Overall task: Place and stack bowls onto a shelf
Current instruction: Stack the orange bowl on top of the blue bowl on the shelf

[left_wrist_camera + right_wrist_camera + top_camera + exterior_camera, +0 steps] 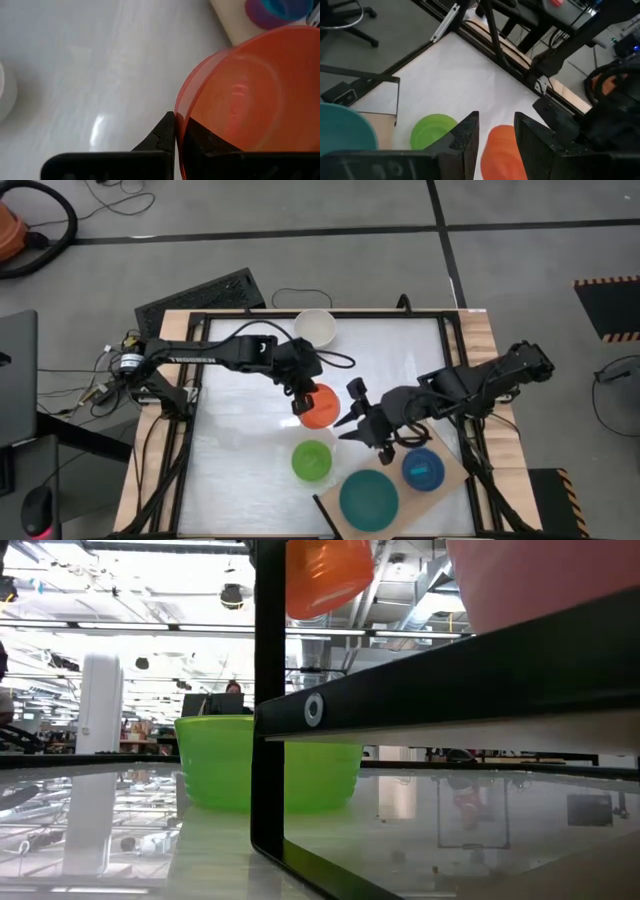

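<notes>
One camera looks straight down on the whole desk [240,440]. One sits at desk height, facing the room. Each wrist camera looks past its fingers; all four share the red bowl [320,406].

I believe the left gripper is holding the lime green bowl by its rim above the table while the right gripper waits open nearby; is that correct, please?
Not quite: the bowl held by the left gripper is the red bowl, pinched at its rim, as the left wrist view shows. The lime green bowl sits untouched on the table. The rest stands: the right gripper waits open nearby.
</notes>
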